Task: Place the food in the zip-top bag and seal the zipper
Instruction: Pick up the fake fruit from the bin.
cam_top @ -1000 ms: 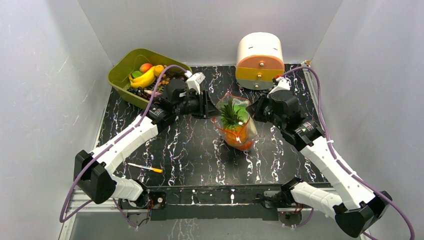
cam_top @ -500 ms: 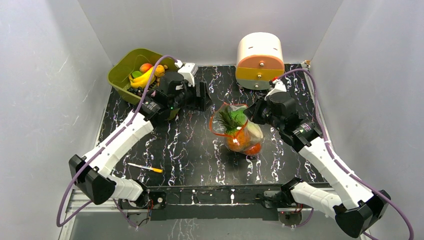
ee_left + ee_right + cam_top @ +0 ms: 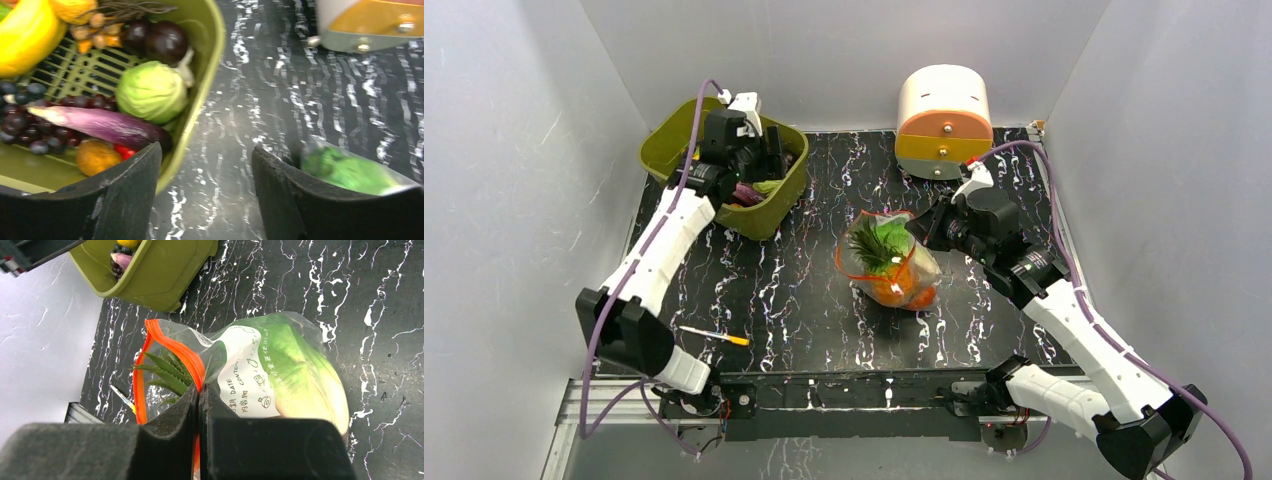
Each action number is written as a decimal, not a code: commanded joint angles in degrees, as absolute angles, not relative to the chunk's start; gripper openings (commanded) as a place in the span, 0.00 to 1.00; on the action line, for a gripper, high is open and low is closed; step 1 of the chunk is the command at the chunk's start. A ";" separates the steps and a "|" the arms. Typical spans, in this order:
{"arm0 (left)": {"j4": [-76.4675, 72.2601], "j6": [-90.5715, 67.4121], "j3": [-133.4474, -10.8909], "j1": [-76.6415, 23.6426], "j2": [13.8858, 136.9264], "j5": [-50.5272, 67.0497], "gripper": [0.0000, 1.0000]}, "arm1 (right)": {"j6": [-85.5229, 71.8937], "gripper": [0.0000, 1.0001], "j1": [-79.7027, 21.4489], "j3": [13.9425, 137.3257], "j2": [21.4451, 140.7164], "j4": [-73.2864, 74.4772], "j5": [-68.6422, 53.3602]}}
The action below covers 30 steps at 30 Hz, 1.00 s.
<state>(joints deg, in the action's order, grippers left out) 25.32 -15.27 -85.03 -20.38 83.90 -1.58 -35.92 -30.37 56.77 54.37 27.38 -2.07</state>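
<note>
A: State of right jaws?
B: Pinched shut on the zipper (image 3: 172, 347), holding the zip-top bag (image 3: 889, 262) mouth up, mid bench (image 3: 804, 290).
A: And left jaws?
B: Wide apart, empty, over the green basket (image 3: 774, 200), far left. This looks like the loading step. The next pick, maybe the eggplant (image 3: 95, 125), needs them lowered and closed.
A: Counts?
B: One bag, one basket, one pen (image 3: 714, 336), one drawer box (image 3: 943, 108). The food in the bag is too bunched to count.

The black, white-veined surface (image 3: 804, 290) carries the zip-top bag (image 3: 889, 260) near its middle. A green basket (image 3: 769, 215) stands beyond the bag to the left and a cream-and-orange drawer box (image 3: 942, 110) beyond it to the right. A yellow-tipped pen (image 3: 714, 336) lies nearer, to its left.
</note>
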 commanded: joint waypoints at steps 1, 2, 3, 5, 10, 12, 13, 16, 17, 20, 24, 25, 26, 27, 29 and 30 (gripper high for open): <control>27.05 -8.56 -89.52 -15.67 87.44 -4.71 0.61 | -35.67 0.00 -30.32 58.04 53.32 20.40 -3.60; 26.93 -7.34 -90.35 -14.11 88.32 -4.60 0.59 | -35.76 0.00 -30.32 58.11 53.32 20.27 -3.67; 26.94 -6.29 -91.21 -13.04 89.24 -4.57 0.58 | -35.81 0.00 -30.32 58.10 53.35 20.29 -3.69; 27.22 -5.01 -93.20 -10.84 91.32 -4.66 0.57 | -35.92 0.00 -30.29 58.19 53.41 20.37 -3.73; 26.19 -3.84 -97.77 -6.74 97.50 -4.14 0.51 | -35.20 0.00 -30.31 59.57 53.83 21.84 -0.75; 25.06 -5.28 -98.90 -4.83 99.75 -2.16 0.48 | -35.00 0.00 -30.32 60.09 53.88 22.01 0.32; 24.31 -5.96 -99.45 -3.94 100.85 -0.61 0.47 | -34.98 0.00 -30.32 60.30 53.83 21.99 0.81; 23.57 -7.13 -102.21 -2.09 104.98 0.10 0.49 | -35.06 0.00 -30.32 60.54 54.04 21.99 1.95; 23.72 -7.46 -103.56 -1.66 106.43 0.06 0.49 | -35.07 0.00 -30.32 60.60 54.06 22.05 2.30; 22.42 -7.18 -106.30 -0.87 110.37 1.26 0.57 | -34.97 0.00 -30.27 61.02 54.67 22.19 3.38; 20.70 -4.23 -110.02 -0.59 115.28 1.58 0.61 | -34.81 0.00 -30.28 62.18 55.98 22.75 4.67; 20.28 -3.70 -111.09 -0.54 116.47 1.81 0.62 | -34.81 0.00 -30.32 62.42 56.32 22.76 4.71; 20.38 -3.17 -113.08 -0.39 117.85 2.09 0.63 | -34.72 0.00 -30.32 62.66 56.66 22.77 4.82; 20.84 -2.80 -114.81 -0.38 119.87 2.00 0.65 | -34.65 0.00 -30.32 62.86 57.02 22.83 4.88; 22.10 -2.33 -118.68 -0.28 122.76 1.39 0.67 | -34.50 0.00 -30.31 63.50 57.64 23.21 4.83; 22.23 -2.19 -120.02 -0.29 123.93 1.33 0.68 | -34.42 0.00 -30.24 63.74 57.87 23.45 4.78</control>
<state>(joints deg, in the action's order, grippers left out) 22.24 -4.43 -113.06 -0.56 121.82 0.69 -35.22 -30.37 59.11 57.71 27.22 3.38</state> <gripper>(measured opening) 0.660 0.010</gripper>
